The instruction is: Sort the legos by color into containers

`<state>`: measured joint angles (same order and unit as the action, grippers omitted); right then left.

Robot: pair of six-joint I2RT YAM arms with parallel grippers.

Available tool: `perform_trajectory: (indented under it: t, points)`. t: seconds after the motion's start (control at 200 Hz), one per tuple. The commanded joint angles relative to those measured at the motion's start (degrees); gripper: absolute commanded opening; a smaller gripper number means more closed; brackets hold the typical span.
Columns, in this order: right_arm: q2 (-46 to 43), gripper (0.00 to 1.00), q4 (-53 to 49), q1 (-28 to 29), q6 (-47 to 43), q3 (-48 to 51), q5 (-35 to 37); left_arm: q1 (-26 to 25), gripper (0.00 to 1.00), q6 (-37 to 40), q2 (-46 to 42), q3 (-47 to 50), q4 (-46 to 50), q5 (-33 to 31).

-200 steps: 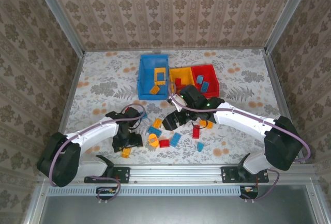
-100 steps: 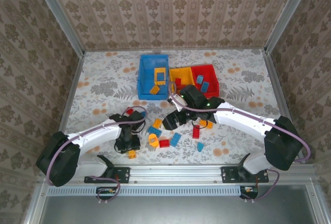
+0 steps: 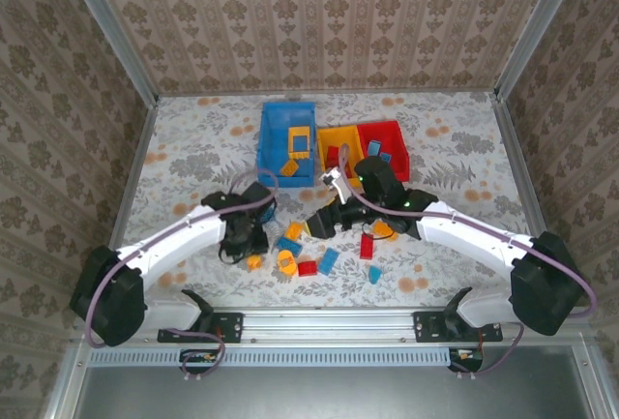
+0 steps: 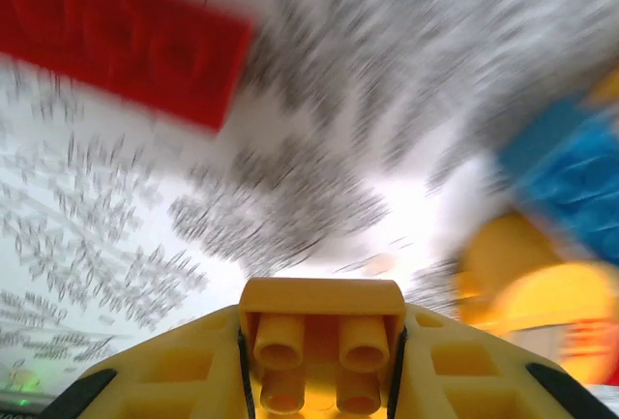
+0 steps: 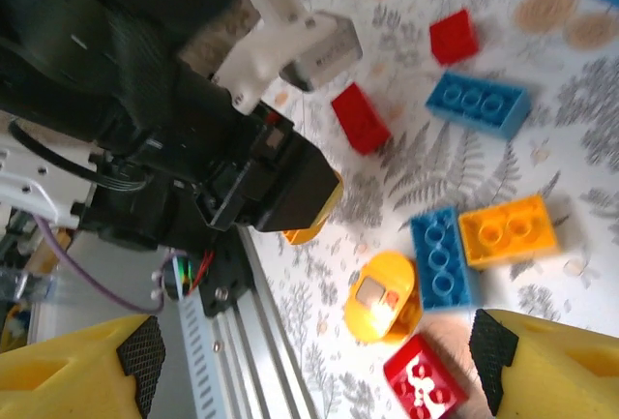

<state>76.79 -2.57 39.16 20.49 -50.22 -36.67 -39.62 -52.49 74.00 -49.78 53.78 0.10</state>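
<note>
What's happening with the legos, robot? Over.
Left gripper shut on yellow brick. Right gripper open above loose bricks. Yellow pieces sitting in blue bin.

L tool [image 4: 322,337] seems nipped on yellow lego [image 4: 322,298], R tool [image 5: 311,361] jaws wide, both arms angled inward.

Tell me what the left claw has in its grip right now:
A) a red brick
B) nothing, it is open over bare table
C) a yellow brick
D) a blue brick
C: the left wrist view shows a yellow brick clamped in the left claw, while the red and blue pieces lie blurred on the table beyond it.
</note>
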Motion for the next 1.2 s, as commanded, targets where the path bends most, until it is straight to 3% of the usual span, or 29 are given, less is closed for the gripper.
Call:
perform_trajectory:
  t: [0.0,0.225,0.38,0.645,0.785,0.99,1.195]
  points:
    - [-2.17,0.85,8.55,-2.77,3.63,0.63,3.21,3.32,0.28,6.42,3.82,-10.55,2.61,-1.94]
    - [0.75,0.86,5.08,-7.85,6.13,-6.34,22.17,8.83,0.29,16.71,20.83,-33.78,2.29,-1.34]
    - [2.48,0.85,3.97,-11.14,7.38,-10.80,23.37,10.97,0.30,22.35,35.45,-51.29,4.70,-3.52]
    - [4.52,0.85,1.91,-11.73,7.14,-12.30,23.87,12.46,0.30,27.65,56.14,-75.96,11.29,-10.35]
    - [3.95,0.85,1.38,-12.41,7.42,-11.41,23.66,12.72,0.35,28.11,61.53,-79.96,11.54,-10.83]
    - [3.27,0.86,0.24,-13.26,7.13,-9.57,23.57,11.83,0.61,27.97,62.90,-81.00,11.81,-10.56]
    - [-0.28,0.85,-3.69,-13.54,4.96,-7.41,25.67,10.75,0.63,26.48,58.40,-80.89,11.93,-9.51]
